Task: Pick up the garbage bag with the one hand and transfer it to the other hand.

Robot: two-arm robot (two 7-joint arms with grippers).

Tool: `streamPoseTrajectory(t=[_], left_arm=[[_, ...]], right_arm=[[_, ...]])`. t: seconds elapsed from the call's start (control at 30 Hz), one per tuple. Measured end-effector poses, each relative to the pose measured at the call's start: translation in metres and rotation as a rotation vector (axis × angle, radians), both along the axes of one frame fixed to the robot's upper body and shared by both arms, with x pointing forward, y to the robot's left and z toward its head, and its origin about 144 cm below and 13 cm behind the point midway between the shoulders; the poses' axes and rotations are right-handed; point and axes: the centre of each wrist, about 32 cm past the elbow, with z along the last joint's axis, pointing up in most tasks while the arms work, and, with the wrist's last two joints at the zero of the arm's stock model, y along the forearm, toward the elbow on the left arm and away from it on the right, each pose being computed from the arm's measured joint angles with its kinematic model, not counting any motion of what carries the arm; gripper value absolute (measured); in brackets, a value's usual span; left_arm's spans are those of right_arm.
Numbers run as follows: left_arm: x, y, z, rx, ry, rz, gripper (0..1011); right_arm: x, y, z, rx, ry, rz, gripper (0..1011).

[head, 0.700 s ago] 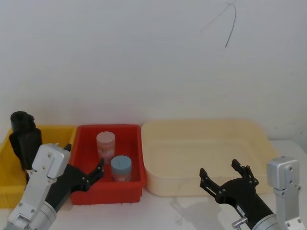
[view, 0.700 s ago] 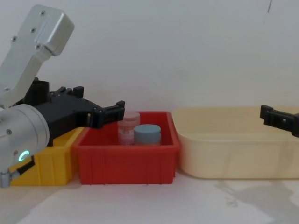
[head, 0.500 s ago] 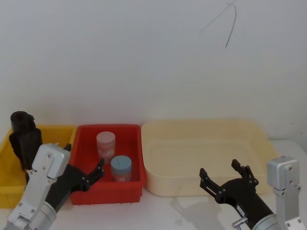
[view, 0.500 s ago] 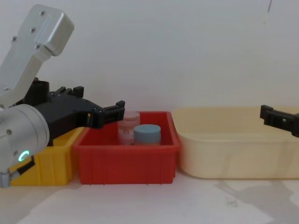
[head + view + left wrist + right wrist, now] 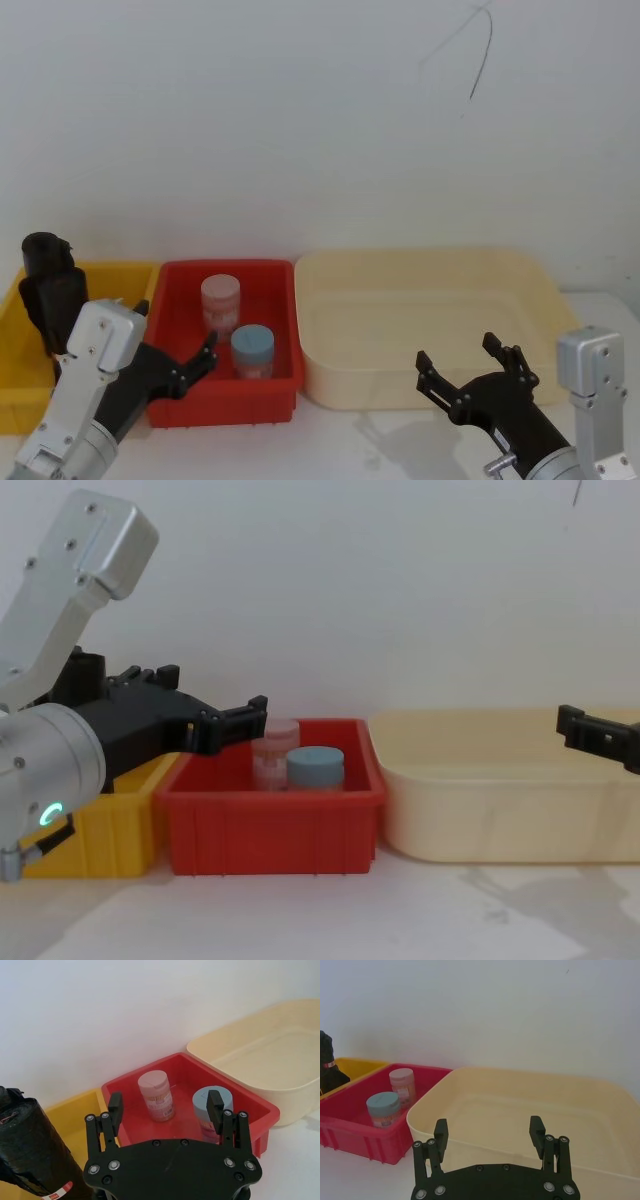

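Jaws wide apart on the left gripper (image 5: 165, 1104), gripping nothing: two long matte black fingers (image 5: 114, 1110) bolted to a black plate (image 5: 172, 1167) dotted with silver screws (image 5: 114, 1164). Held above the left end of the red bin (image 5: 225, 405), just beside the yellow bin (image 5: 20, 395), tips toward the wall, short of the garbage bag (image 5: 30, 1155) and not touching it. Likewise on the right gripper (image 5: 488, 1127): two fingers spread, empty, hanging before the near wall of the cream tub (image 5: 420, 300), well apart from the bag. Farther back, boxy silver-grey metal: left arm (image 5: 60, 590) with a green light ring (image 5: 50, 813) glowing, right arm (image 5: 590, 375) cut off at the lower edge of the head view. One garbage bag, a thick smooth black plastic cylinder, leaning in the yellow bin at the far left, red-and-white label on its side, base cut off by the lower edge of the left wrist view. One second black roll (image 5: 42, 250) behind it, lumpier on top, mostly hidden; hard to tell from the head view where one ends and the other begins. Three open plastic containers side by side in a row: yellow, red, then the wider, round-cornered cream one. Two small jars upright in the red bin, near each other: pink-lidded jar (image 5: 221, 298) farther back, blue-lidded jar (image 5: 252, 350) nearer, labels too small to read. White table (image 5: 350, 440) underneath, plain white wall (image 5: 300, 120) behind, one thin dark line (image 5: 487, 55) high on it.
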Motion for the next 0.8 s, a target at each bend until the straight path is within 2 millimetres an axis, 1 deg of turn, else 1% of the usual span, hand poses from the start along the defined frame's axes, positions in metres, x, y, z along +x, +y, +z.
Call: streamPoseTrajectory(t=[0.8], left_arm=[[0.0,0.0,0.0,0.0,0.0,0.0,1000]], right_arm=[[0.0,0.0,0.0,0.0,0.0,0.0,1004]])
